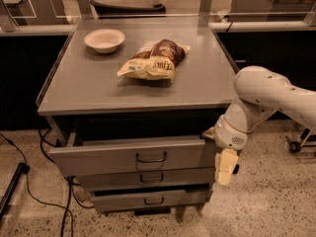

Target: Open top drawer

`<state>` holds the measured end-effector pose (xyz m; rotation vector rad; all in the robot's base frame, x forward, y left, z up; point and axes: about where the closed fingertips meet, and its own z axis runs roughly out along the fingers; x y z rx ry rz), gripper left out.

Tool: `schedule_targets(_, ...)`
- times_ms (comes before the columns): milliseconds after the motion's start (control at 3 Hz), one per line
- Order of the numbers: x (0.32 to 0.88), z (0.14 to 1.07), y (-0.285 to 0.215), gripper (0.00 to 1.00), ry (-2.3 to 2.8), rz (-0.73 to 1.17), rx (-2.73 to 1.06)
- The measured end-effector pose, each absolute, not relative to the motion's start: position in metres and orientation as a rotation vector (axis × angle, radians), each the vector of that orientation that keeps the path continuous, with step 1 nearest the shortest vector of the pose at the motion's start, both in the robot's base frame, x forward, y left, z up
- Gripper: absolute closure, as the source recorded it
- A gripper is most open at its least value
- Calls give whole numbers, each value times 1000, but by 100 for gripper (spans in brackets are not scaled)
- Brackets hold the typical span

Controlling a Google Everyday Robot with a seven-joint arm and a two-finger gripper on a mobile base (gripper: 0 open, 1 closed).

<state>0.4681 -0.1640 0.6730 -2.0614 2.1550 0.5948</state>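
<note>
The top drawer [113, 158] is the widest grey front, with a small dark loop handle [151, 157] at its centre. It stands pulled out from the cabinet, with a dark gap showing behind its front under the tabletop. My gripper [225, 166] hangs pointing down from the white arm [266, 95], just past the drawer's right end, apart from the handle. Nothing shows in the gripper.
Two narrower drawer fronts [148, 177] [153, 200] sit below. On the grey tabletop [79, 90] lie a white bowl [104, 39] and a chip bag [154, 59]. Black cables [29, 186] run on the floor at left. A wheeled base [296, 144] stands at right.
</note>
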Motion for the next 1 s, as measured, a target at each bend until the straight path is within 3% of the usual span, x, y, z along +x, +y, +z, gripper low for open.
schedule_targets(667,396,700,-177,0,2230,999,-2087)
schedule_targets(1000,396,700,-177,0,2230,999,-2087)
